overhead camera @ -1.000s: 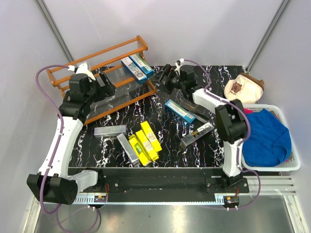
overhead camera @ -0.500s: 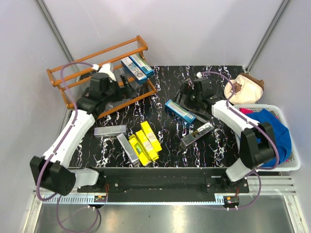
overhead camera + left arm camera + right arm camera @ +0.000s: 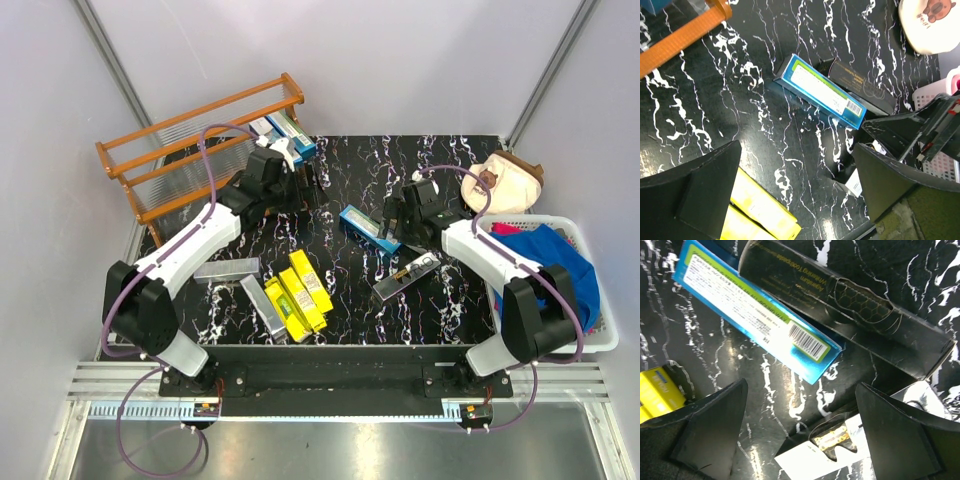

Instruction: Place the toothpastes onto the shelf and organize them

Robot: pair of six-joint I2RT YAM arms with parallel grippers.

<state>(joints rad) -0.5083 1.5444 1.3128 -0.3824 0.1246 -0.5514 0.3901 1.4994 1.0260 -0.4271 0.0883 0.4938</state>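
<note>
The shelf (image 3: pixel 190 150) stands at the far left, with two toothpastes (image 3: pixel 290 128) on its right end. My left jaws are spread wide and empty over the tabletop (image 3: pixel 345 300), just off that end. Yellow cartons (image 3: pixel 298 290) lie nearer the front. Mid-table, the blue carton (image 3: pixel 755 310) carries a barcode and print too fine to read. The black carton (image 3: pixel 850 302) against it reads "Whitening Toothpaste". My right jaws, spread and empty, hang just above both.
</note>
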